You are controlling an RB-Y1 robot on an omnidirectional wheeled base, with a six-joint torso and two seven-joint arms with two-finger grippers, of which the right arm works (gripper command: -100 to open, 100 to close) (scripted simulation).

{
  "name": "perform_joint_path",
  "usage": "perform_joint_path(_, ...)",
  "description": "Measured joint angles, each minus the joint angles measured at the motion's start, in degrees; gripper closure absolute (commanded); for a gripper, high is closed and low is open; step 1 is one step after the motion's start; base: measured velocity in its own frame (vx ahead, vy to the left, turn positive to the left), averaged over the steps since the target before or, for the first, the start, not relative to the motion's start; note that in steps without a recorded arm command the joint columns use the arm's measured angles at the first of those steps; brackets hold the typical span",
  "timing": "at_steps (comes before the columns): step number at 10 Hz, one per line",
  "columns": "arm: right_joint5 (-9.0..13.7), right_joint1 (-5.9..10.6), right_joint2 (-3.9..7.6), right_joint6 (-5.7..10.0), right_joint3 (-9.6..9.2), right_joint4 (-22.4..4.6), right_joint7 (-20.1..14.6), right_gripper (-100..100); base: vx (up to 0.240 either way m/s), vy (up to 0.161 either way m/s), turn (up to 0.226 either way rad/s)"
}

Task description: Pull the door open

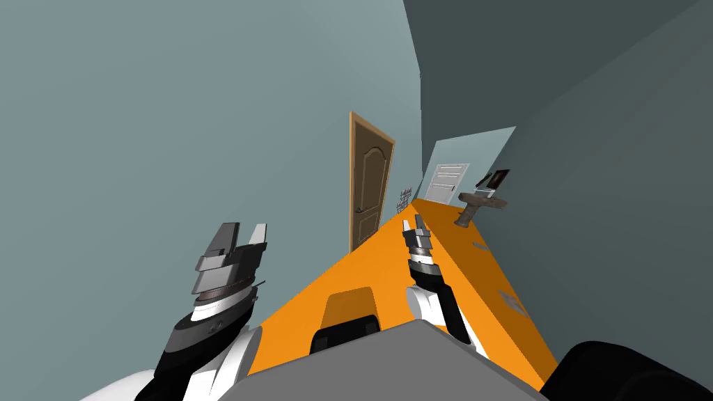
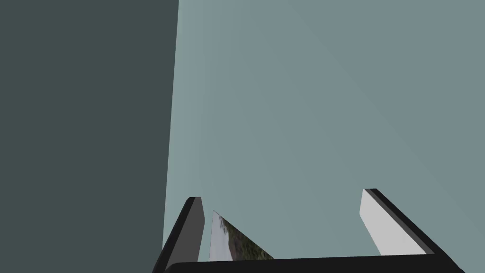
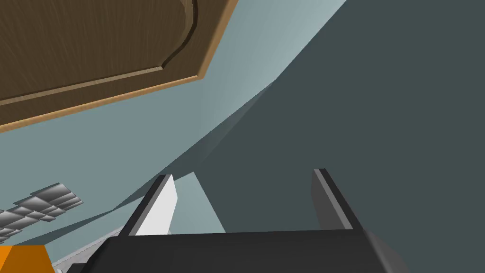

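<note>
My right tool (image 1: 413,223) hangs released over the orange floor (image 1: 390,278), its two fingers (image 3: 156,208) spread with nothing between them, and it points toward the brown panelled door (image 1: 369,182). The door sits flush in its light wooden frame in the blue-grey wall (image 1: 174,125), well apart from both tools, with its dark handle (image 1: 359,209) untouched. My left tool (image 1: 245,230) is raised beside that same wall, nearer to me, also released and empty.

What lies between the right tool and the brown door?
Only bare orange floor separates the right tool from the brown door, as the head view shows.
</note>
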State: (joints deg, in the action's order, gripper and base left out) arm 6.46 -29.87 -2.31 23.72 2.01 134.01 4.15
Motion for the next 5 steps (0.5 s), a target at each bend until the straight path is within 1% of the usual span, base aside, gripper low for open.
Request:
perform_joint_path(1,-0.15,0.78,0.2,-0.01,0.01,-1.19,0.03,-100,0.05,-0.069,0.105)
perform_joint_path(3,-0.19,1.94,0.95,0.69,0.32,-4.07,-0.29,-100,0.05,-0.087,0.068)
perform_joint_path(5,-0.43,3.06,1.38,1.06,0.3,-6.56,-0.41,-100,0.061,-0.082,0.106)
